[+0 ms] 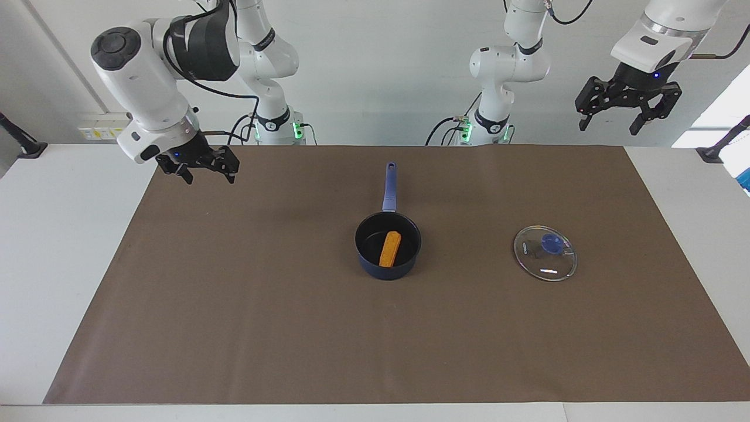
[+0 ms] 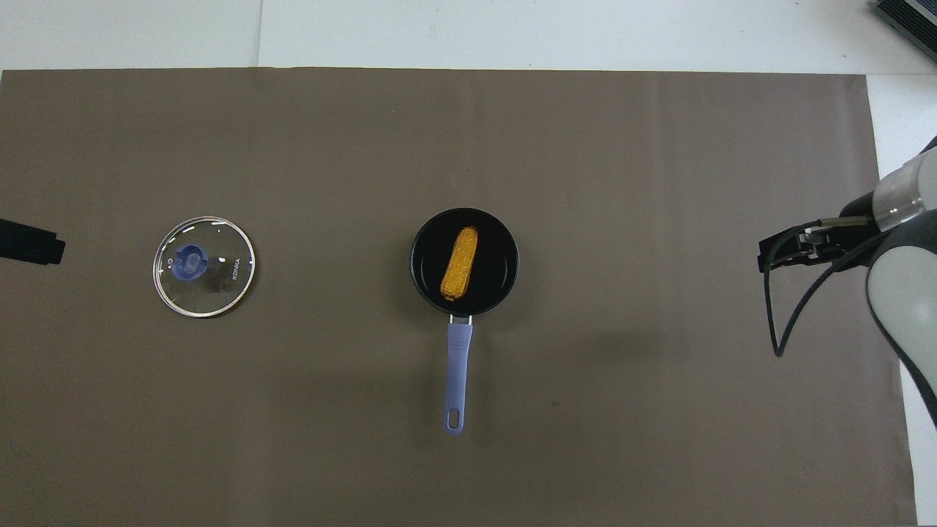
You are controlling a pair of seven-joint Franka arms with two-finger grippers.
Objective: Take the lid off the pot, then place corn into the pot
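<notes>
The dark blue pot [image 1: 388, 245] stands at the middle of the brown mat, its long blue handle [image 1: 389, 186] pointing toward the robots. The yellow-orange corn [image 1: 389, 248] lies inside the pot; it also shows in the overhead view [image 2: 460, 264]. The clear glass lid [image 1: 545, 252] with its blue knob lies flat on the mat beside the pot, toward the left arm's end. My right gripper [image 1: 209, 177] is open and empty, raised well above the mat's edge at the right arm's end. My left gripper [image 1: 609, 128] is open and empty, raised high over the left arm's end.
The brown mat [image 1: 234, 328] covers most of the white table [image 1: 58, 264]. In the overhead view the pot [image 2: 464, 262] and lid [image 2: 204, 266] lie apart, with bare mat around them. A dark object [image 2: 908, 18] sits at the table's corner farthest from the robots.
</notes>
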